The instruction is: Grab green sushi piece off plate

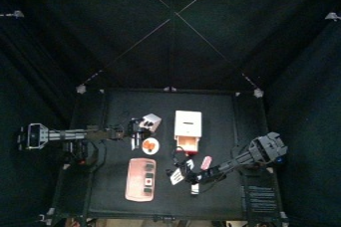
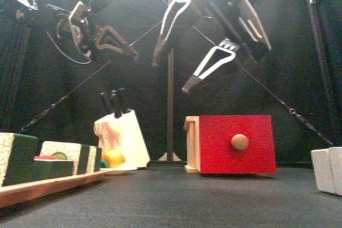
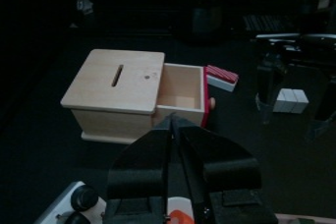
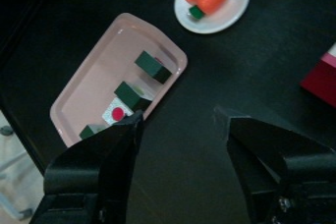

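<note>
The long pale-pink plate [image 4: 105, 66] lies on the black table and bears several sushi pieces with dark green wraps and white rice: two [image 4: 155, 67], then one with a red centre [image 4: 129, 100], then one [image 4: 94, 130] more. My right gripper [image 4: 184, 159] hangs above the table beside the plate, open and empty. In the top view the plate [image 1: 131, 183] is at the front left with the right gripper [image 1: 197, 174] just to its right. In the front view the plate [image 2: 60, 186] is low left and the right gripper [image 2: 210, 67] high above. My left gripper [image 3: 178, 141] is shut, hovering before the wooden box.
A small round dish [image 4: 226, 5] holds orange pieces and one green piece, behind the plate. A wooden box [image 3: 116, 90] with a slot and an open red-fronted drawer [image 2: 234, 144] stands mid-table. A white knife block [image 2: 120, 137] is left of it.
</note>
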